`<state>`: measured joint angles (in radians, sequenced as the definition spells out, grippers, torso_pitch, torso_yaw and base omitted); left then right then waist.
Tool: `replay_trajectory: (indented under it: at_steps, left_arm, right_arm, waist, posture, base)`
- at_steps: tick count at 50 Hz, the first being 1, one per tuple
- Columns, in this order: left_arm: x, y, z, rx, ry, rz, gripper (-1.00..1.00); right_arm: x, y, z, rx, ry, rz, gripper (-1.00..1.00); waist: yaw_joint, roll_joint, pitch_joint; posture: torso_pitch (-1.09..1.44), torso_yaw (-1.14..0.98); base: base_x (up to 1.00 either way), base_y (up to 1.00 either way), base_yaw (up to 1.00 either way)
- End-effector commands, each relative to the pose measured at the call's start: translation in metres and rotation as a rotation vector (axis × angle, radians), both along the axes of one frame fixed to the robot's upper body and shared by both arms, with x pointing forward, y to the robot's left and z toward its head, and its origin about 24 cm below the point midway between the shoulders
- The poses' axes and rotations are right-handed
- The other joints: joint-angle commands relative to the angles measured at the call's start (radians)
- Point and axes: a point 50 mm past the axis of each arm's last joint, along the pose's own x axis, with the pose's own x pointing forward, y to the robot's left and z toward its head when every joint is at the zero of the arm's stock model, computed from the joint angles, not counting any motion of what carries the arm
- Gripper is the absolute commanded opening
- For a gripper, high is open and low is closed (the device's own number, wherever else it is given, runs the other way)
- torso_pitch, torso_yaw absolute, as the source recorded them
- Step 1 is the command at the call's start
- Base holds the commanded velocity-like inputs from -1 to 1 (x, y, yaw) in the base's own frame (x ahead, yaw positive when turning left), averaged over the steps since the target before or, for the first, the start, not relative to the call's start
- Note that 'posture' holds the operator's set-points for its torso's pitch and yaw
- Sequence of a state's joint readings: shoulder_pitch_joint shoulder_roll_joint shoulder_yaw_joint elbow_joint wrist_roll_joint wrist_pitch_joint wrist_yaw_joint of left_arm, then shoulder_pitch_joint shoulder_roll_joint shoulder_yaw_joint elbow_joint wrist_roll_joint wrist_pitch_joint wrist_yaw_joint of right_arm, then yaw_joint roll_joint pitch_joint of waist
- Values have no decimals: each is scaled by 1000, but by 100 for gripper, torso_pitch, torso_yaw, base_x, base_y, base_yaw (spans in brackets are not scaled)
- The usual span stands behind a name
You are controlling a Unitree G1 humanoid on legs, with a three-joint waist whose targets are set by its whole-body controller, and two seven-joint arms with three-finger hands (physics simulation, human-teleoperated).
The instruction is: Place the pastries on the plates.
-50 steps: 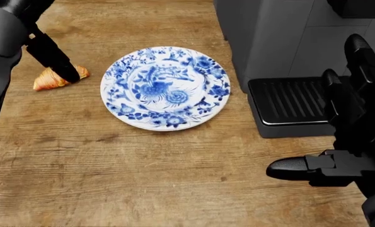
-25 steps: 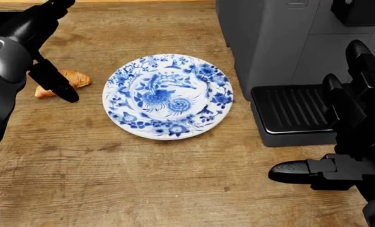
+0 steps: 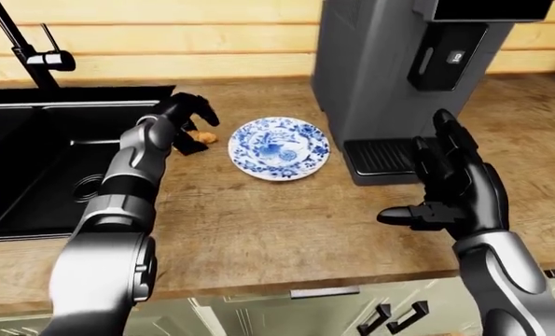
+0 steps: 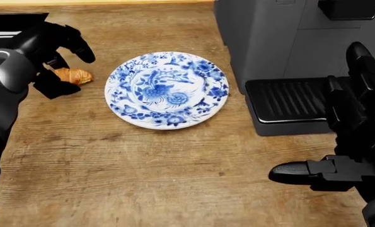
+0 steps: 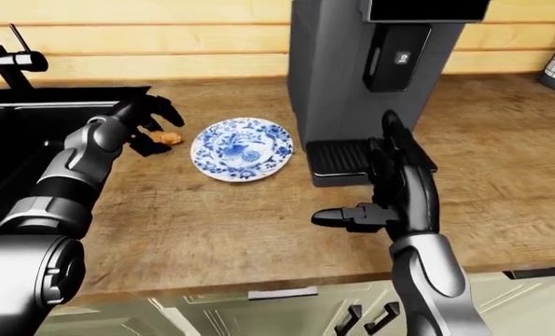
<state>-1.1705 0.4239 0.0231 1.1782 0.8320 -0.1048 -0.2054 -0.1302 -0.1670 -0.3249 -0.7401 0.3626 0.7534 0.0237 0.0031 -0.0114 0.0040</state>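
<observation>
Here wood counter, sink; left hand open over croissant; right hand open.

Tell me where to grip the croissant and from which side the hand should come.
Grip the croissant across its thicker middle, coming from above. It lies flat on the wooden counter, left of the plate in the head view, so its tapered ends give poorer purchase. The left hand already stands over it with fingers open, so closing there probably suits best.
</observation>
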Motion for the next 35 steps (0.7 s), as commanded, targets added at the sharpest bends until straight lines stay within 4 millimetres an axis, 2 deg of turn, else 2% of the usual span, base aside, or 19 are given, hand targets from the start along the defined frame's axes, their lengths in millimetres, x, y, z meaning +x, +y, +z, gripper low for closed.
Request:
replay_trajectory:
  at_steps: [1,4,6,7,13,21,25,30,35]
  left_arm:
    - [1,2,9,17,-2,7,-18]
    - [1,2,12,18,-4,6,-25]
    - [1,2,15,17,-9,1,-39]
    - [1,1,19,18,-17,-3,-47]
    - [2,-5,47,11,-89,-33,-66]
    - [-1,-9,80,-4,-155,-52,-69]
    - [-3,-17,95,-7,-181,-85,-69]
    - [-11,-36,115,-12,-207,-162,-70]
    - [-17,-50,124,-14,-216,-214,-71]
  right_arm:
    - [-2,0,12,-15,-75,0,100]
    - [-3,1,12,-15,-75,0,100]
    - [-4,1,13,-15,-75,-1,100]
    - [-4,1,13,-15,-75,-1,100]
    - [-5,0,14,-15,-78,-3,100]
    - [-8,-1,19,-17,-83,-8,100]
    - [-9,-2,19,-16,-85,-10,100]
    - [-10,-3,21,-16,-89,-13,100]
    - [-10,-3,21,-13,-89,-14,100]
  waist:
    - [2,-3,-14]
    - [2,-5,-13]
    - [2,-6,-13]
    - [2,-6,-13]
    - [3,-9,-14]
    - [4,-16,-13]
    - [4,-17,-14]
    - [4,-17,-13]
    - [4,-17,-10]
  posture:
    - [0,0]
    - [0,0]
    - [0,0]
    - [0,0]
    - [0,0]
    - [0,0]
    - [0,0]
    - [0,0]
    - [0,0]
  base:
    - [0,0,0]
    - [0,0,0]
    - [0,0,0]
    - [0,0,0]
    - [0,0,0]
    - [0,0,0]
    - [0,0,0]
    - [0,0,0]
    - [0,0,0]
